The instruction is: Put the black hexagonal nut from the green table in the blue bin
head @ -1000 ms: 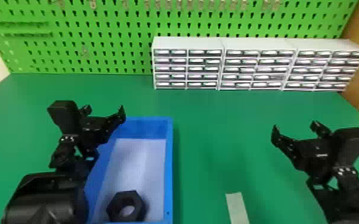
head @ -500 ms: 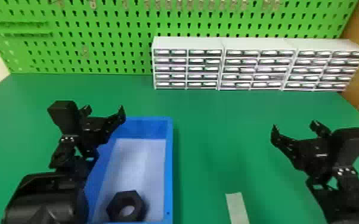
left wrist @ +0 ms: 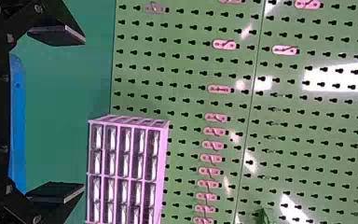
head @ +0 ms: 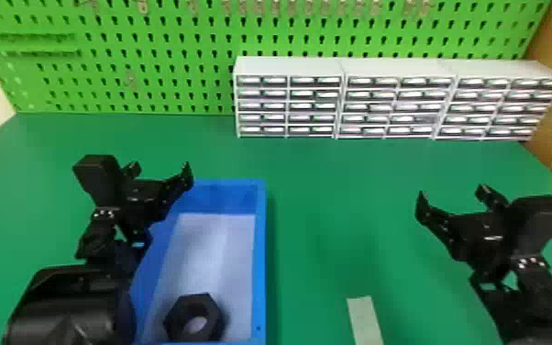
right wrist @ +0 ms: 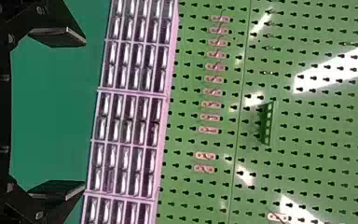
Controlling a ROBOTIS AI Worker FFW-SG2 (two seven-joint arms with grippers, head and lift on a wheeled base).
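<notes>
Black hexagonal nut point(head: 175, 318) — inside the blue bin point(head: 260, 257) — lying flat.

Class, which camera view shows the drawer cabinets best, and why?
The head view: the whole row of drawer cabinets is in it, upright, fronts visible. The left wrist view shows one end, the right wrist view a longer stretch, both sideways and cut off by the edge.

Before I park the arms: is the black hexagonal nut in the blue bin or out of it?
In. The nut lies inside the blue bin, on its pale floor by the near wall.
</notes>
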